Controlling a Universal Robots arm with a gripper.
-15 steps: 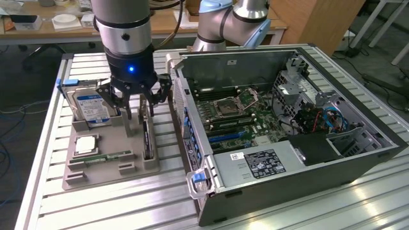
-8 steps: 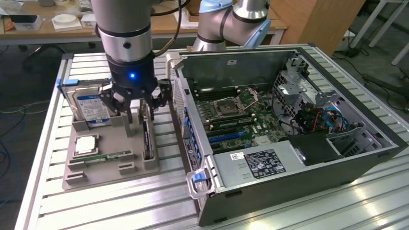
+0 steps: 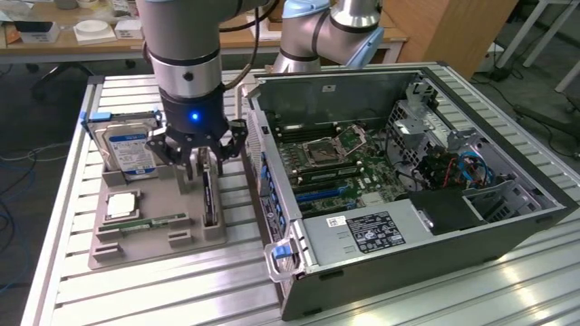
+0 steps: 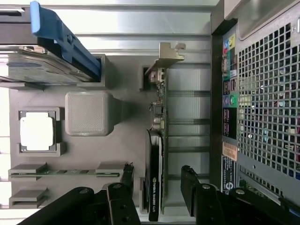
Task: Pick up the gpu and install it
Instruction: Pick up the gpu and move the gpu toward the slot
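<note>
A silver metal table (image 3: 181, 292) made of long flat slats carries everything. Two things sit right on it. In the exterior view, a flat grey tray (image 3: 156, 198) lies at about 9 o'clock on the table top. A big dark computer case (image 3: 435, 261) lies on its side at about 3 o'clock, open on top. The two sit just beside each other, with a thin strip of bare table between them.

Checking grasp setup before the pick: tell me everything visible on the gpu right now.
The gpu is a thin green circuit board with a black boxy cooler on one face and a silver metal bracket at one end. It stands on edge in a slot of the grey holder, beside the open computer case. The open fingers straddle its cooler end, a gap on each side; nothing grips it.
</note>
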